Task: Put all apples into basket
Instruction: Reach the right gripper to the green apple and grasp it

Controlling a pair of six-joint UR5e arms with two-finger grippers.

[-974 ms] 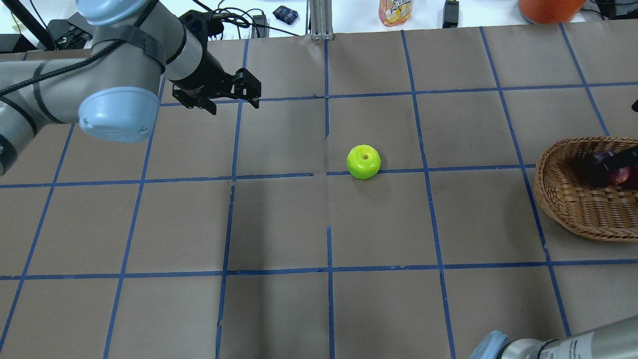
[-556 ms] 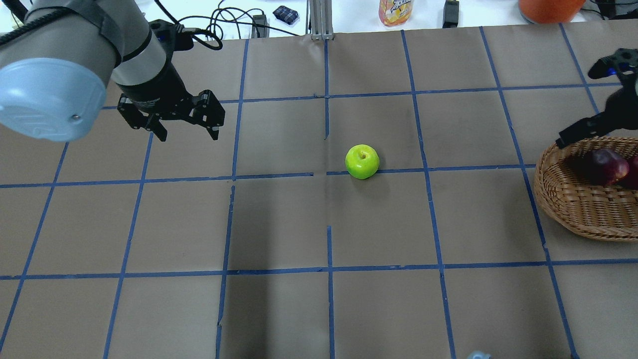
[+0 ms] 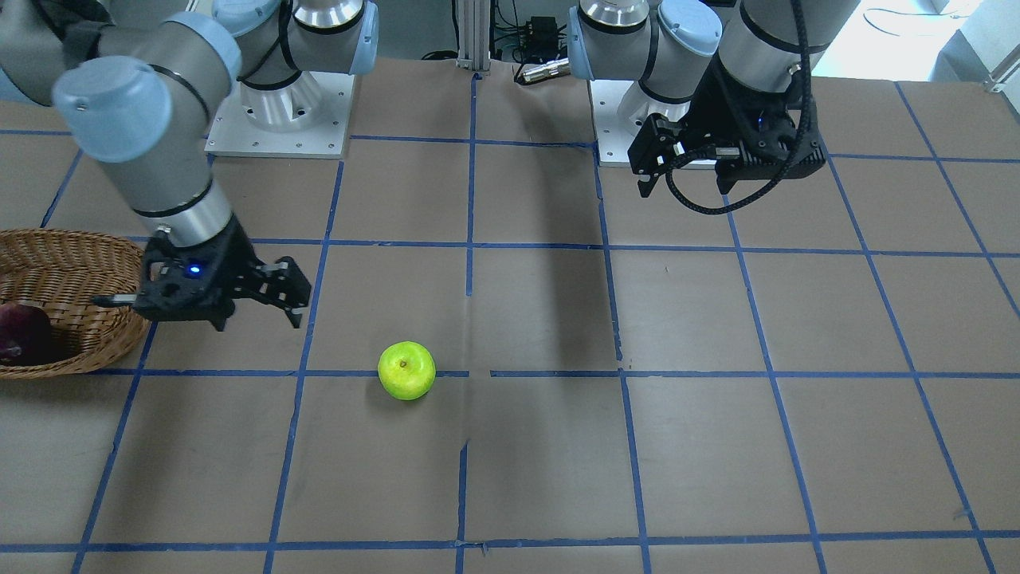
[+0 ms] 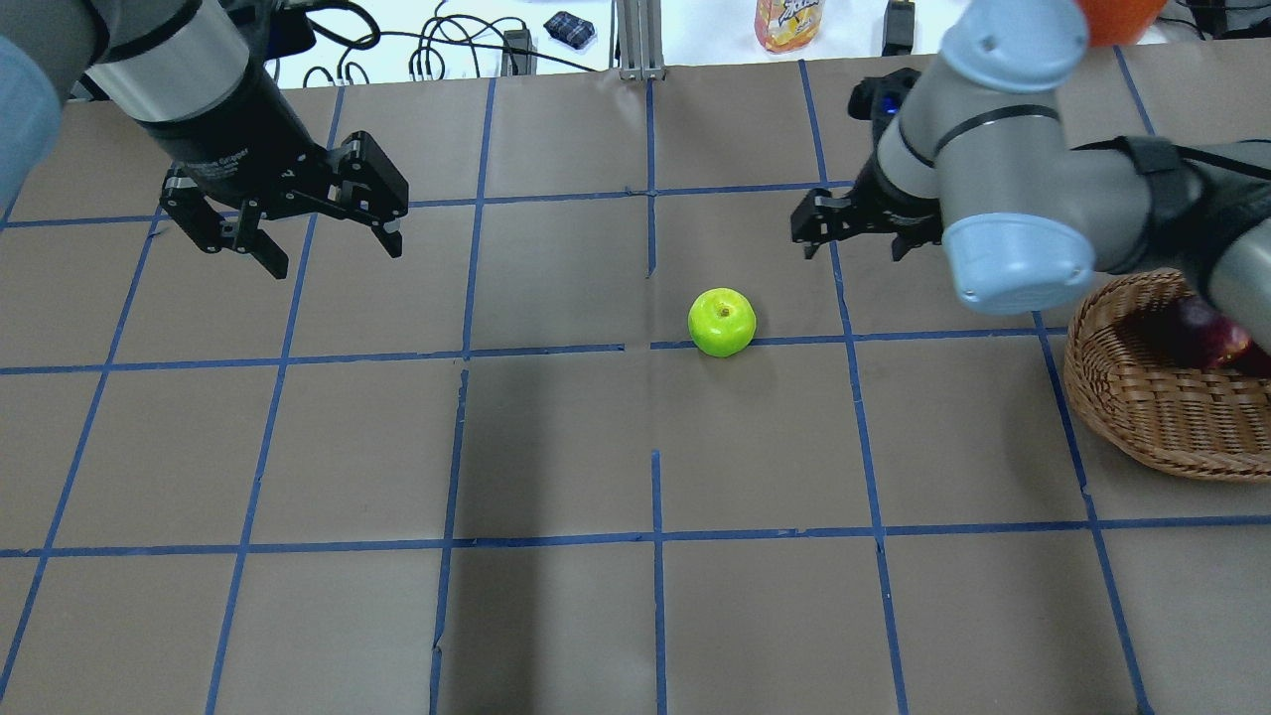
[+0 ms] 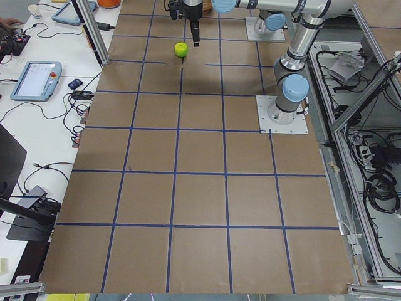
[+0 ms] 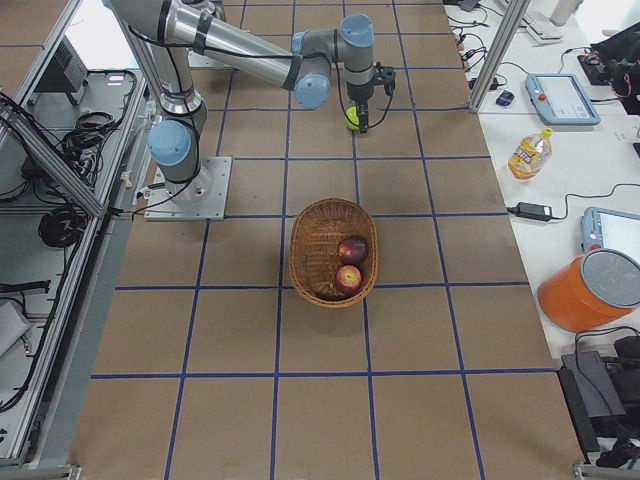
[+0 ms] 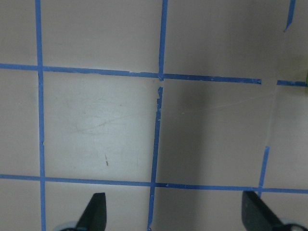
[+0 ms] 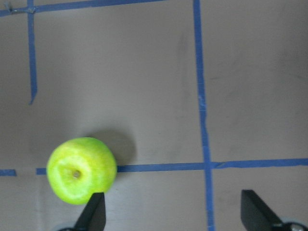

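The yellow-green apple (image 4: 722,322) lies on the table near its middle; it also shows in the front view (image 3: 406,370) and the right wrist view (image 8: 82,170). The wicker basket (image 4: 1142,407) stands at the right edge and holds the maroon apple (image 6: 352,249) and the red apple (image 6: 348,279). My right gripper (image 4: 849,240) is open and empty, hovering just beyond and to the right of the green apple, between it and the basket. In its wrist view the apple sits by the left fingertip (image 8: 94,214). My left gripper (image 4: 333,253) is open and empty, far left of the apple.
The table is brown paper with a blue tape grid. Beyond the far edge are a juice bottle (image 4: 788,22), cables and an orange container (image 6: 590,290). The right arm's elbow (image 4: 1013,263) hangs over the space between apple and basket.
My right gripper has left the basket, risen and swung left to beside the green apple. My left gripper has pulled back to the left. The green apple has not moved.
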